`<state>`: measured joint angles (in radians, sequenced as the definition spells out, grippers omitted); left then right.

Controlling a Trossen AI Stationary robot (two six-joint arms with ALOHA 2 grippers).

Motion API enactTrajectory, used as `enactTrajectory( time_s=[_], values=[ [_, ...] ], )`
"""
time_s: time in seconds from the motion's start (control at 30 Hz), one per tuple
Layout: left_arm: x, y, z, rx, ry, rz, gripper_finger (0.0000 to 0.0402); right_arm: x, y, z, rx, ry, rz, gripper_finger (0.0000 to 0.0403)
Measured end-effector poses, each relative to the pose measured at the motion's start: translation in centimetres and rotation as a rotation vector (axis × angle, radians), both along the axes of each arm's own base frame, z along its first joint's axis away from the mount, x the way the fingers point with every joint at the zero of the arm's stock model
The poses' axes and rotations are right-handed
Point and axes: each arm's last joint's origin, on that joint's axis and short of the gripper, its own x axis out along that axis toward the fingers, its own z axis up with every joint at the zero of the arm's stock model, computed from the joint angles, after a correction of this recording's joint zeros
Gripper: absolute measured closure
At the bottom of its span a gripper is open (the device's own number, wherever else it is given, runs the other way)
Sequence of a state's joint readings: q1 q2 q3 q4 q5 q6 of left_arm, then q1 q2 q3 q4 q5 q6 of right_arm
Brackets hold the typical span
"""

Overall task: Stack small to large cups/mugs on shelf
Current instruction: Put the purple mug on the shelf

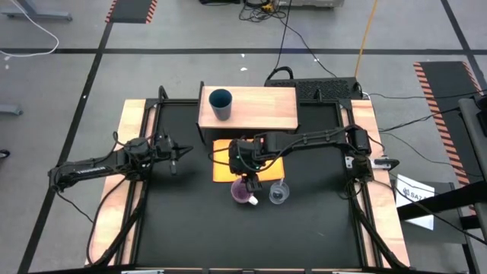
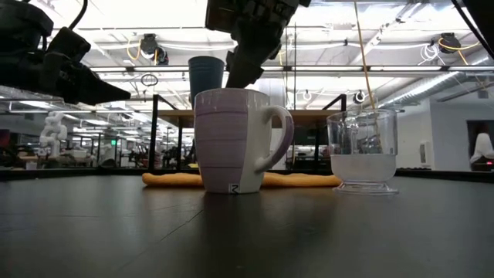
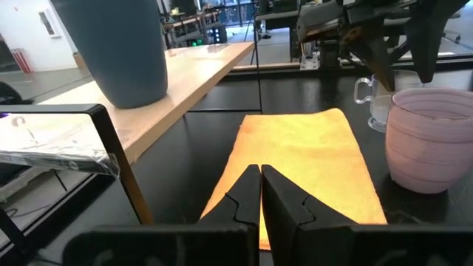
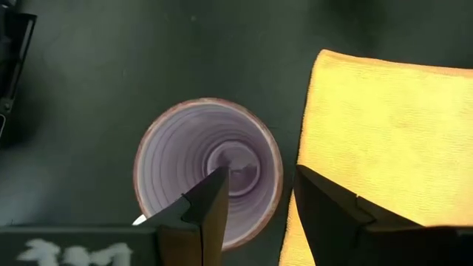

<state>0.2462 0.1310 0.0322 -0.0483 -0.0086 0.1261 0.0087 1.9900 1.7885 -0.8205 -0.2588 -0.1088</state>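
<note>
On the left side of the table (image 1: 190,236) the left gripper (image 1: 180,151) hangs above the black surface with its two fingers pressed together and nothing between them. It points toward the middle and is well apart from the cups.

To its right, at the far edge, stands the shelf (image 1: 259,110), a light wooden board on dark supports. The blue cup (image 1: 221,103) stands upright on the left part of the shelf; it has no handle and its wall is plain dark blue. Just in front of the shelf lies an orange cloth (image 1: 224,169), flat on the table, partly under the right arm.

The right gripper (image 4: 255,199) is above the near edge of this cloth, pointing down over the mug (image 1: 244,190). Its fingers are spread apart and hold nothing; one finger is over the mouth of the mug and the other is over the edge of the cloth. The mug stands upright on the black surface, just beside the near edge of the cloth. It is lilac, with fine rings on the wall and a handle.

Right of the mug, near but not touching, stands the clear cup (image 1: 279,192), also upright, see-through, on a wider foot.
</note>
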Motion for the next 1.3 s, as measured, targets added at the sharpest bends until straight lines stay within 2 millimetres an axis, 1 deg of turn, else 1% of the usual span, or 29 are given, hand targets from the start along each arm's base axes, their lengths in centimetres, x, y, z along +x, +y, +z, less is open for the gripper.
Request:
enactTrajectory(
  time_s=[0.33, 0.67, 0.87, 0.97, 1.3],
  values=[
    [0.0, 0.0, 0.0, 0.007, 0.002, -0.001, 0.0385, 0.2, -0.1, -0.4, 0.0, -0.012, -0.002, 0.0257],
    [0.0, 0.0, 0.0, 0.01, 0.003, -0.002, 0.0385, 0.0, -0.1, -1.8, -0.003, 0.001, 0.003, 0.0257],
    [0.0, 0.0, 0.0, 0.009, 0.002, -0.002, 0.0385, 0.1, -0.1, -1.8, -0.004, -0.009, 0.005, 0.0257],
    [0.0, 0.0, 0.0, 0.007, 0.002, -0.001, 0.0385, 0.2, -0.1, -2.1, -0.004, -0.031, 0.005, 0.0257],
    [0.0, 0.0, 0.0, 0.007, 0.002, -0.002, 0.0385, 0.0, -0.1, -2.6, 0.003, -0.011, -0.002, 0.0257]
  ],
)
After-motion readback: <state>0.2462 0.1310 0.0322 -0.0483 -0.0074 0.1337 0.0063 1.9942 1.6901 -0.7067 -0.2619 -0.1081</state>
